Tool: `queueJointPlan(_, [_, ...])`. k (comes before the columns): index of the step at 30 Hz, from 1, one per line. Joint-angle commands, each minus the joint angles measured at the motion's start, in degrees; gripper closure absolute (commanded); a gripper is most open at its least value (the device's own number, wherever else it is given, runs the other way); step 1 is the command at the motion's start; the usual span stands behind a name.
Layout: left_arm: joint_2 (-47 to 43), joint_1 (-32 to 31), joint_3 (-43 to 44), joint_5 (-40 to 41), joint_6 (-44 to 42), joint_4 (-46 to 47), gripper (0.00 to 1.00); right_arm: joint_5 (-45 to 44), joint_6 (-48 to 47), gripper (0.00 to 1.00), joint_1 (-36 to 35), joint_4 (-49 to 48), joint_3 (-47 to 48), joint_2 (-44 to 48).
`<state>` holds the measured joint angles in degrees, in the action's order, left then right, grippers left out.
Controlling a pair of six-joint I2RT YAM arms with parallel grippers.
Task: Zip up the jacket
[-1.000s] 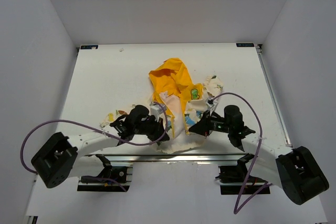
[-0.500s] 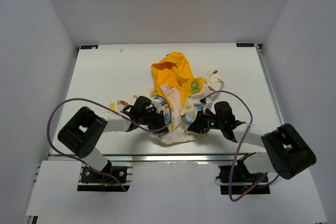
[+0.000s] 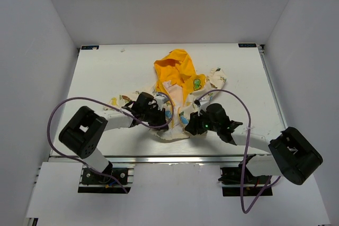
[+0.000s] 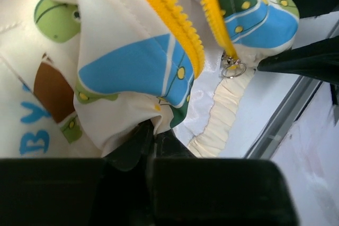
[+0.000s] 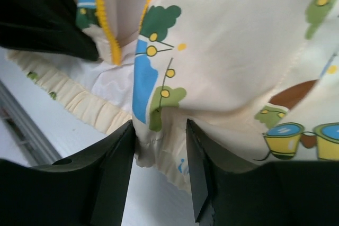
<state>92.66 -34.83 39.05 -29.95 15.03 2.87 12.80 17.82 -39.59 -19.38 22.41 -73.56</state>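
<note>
Shows the jacket (image 3: 177, 91) crumpled on the white table (image 3: 106, 72), mid-width and toward the near edge, yellow-orange hood pointing away from the arms. Clamps a fold of the printed cream cloth in the left gripper (image 3: 160, 121), jaws pressed together on the fabric, just left of the front opening. Sets the right gripper (image 3: 192, 126) apart, fingers (image 5: 114, 168) flanking a hanging fold of the other front panel. Reveals two separate rows of yellow zipper teeth (image 4: 169, 19), with a small metal ring (image 4: 233, 70) at their lower end, beside the gathered hem (image 4: 214, 123).
</note>
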Motion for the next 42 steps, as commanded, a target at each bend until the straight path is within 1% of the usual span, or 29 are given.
queueJointPlan(1, [-4.1, 0.3, -1.1, 4.6, -0.3, -6.7, 0.85, -8.2, 1.2, 0.51, -0.8, 1.0, 1.8, 1.8])
queueJointPlan(2, [-4.7, 0.3, -1.3, 4.8, -0.2, -6.9, 0.81, -8.3, 1.4, 0.5, -0.9, 1.0, 1.8, 1.7])
queueJointPlan(3, [-5.3, 0.3, -1.3, 4.9, 0.2, -7.1, 0.7, -8.1, 1.8, 0.5, -1.0, 1.0, 2.2, 1.6])
queueJointPlan(4, [-6.4, 0.3, -1.6, 4.9, 0.3, -7.1, 0.66, -7.6, 1.7, 0.49, -1.2, 1.0, 2.4, 1.3])
queueJointPlan(5, [-7.1, 0.3, -1.5, 4.9, 0.5, -7.1, 0.57, -7.2, 1.8, 0.49, -1.4, 1.0, 2.6, 0.7])
queueJointPlan(6, [-7.5, 0.3, -1.6, 5.1, 0.6, -7.3, 0.57, -7.1, 1.8, 0.48, -1.6, 1.1, 2.8, 0.3])
queueJointPlan(7, [-8.0, 0.3, -1.5, 5.3, 0.7, -7.4, 0.47, -7.0, 1.7, 0.48, -2.3, 1.4, 3.4, -0.2])
queueJointPlan(9, [-9.4, 0.2, -1.1, 5.7, 1.0, -8.2, 0.42, -8.7, 1.9, 0.48, -3.2, 2.0, 3.9, -1.1])
queueJointPlan(10, [-9.8, 0.2, -0.9, 6.1, 0.9, -8.5, 0.34, -9.4, 1.9, 0.48, -4.3, 2.2, 4.4, -1.4])
queueJointPlan(11, [-10.4, 0.2, -0.5, 6.6, 0.9, -8.8, 0.31, -10.3, 2.0, 0.47, -4.8, 2.6, 4.7, -1.8])
queueJointPlan(13, [-10.6, 0.2, -0.1, 7.6, 1.0, -9.6, 0.27, -12.4, 2.1, 0.47, -6.0, 3.6, 5.4, -2.0])
queueJointPlan(14, [-10.7, 0.2, 0.2, 7.9, 1.1, -9.9, 0.27, -12.4, 2.3, 0.47, -6.4, 3.7, 6.0, -2.2])
queueJointPlan(15, [-10.7, 0.2, 0.7, 8.1, 1.2, -10.5, 0.26, -15.3, 2.7, 0.46, -6.7, 4.2, 6.1, -2.4])
queueJointPlan(18, [-10.9, -0.3, 2.2, 10.2, 1.9, -12.5, 0.26, -18.4, 4.6, 0.46, -7.7, 6.0, 7.2, -3.1])
queueJointPlan(21, [-11.6, -0.9, 3.3, 12.5, 2.5, -14.6, 0.24, -20.2, 6.1, 0.46, -8.0, 6.8, 7.8, -4.0])
queueJointPlan(22, [-11.8, -0.9, 3.5, 12.9, 2.6, -14.8, 0.21, -19.8, 6.1, 0.45, -8.0, 6.8, 7.9, -4.2])
queueJointPlan(24, [-12.2, -1.1, 3.8, 14.3, 3.3, -15.6, 0.2, -19.1, 6.2, 0.45, -8.0, 7.2, 8.5, -4.7])
queueJointPlan(27, [-12.1, -1.3, 4.3, 15.9, 3.9, -16.6, 0.2, -18.0, 6.1, 0.45, -8.4, 7.2, 9.0, -4.8])
queueJointPlan(29, [-11.6, -1.4, 4.7, 16.6, 3.9, -17.1, 0.22, -17.5, 6.1, 0.45, -8.7, 6.7, 9.0, -4.8])
queueJointPlan(33, [-11.3, -1.5, 4.5, 18.0, 4.2, -17.0, 0.32, -15.0, 5.6, 0.45, -8.9, 6.5, 9.3, -4.9])
queueJointPlan(36, [-10.5, -1.5, 4.5, 18.3, 4.3, -16.4, 0.36, -13.8, 4.7, 0.45, -8.9, 6.0, 9.4, -4.8])
queueJointPlan(38, [-9.5, -1.5, 4.7, 18.3, 4.4, -15.8, 0.39, -13.4, 4.5, 0.45, -8.9, 6.1, 9.5, -4.6])
queueJointPlan(42, [-7.9, -1.5, 5.6, 17.4, 4.4, -14.7, 0.4, -14.1, 4.3, 0.45, -9.0, 6.6, 9.8, -4.3])
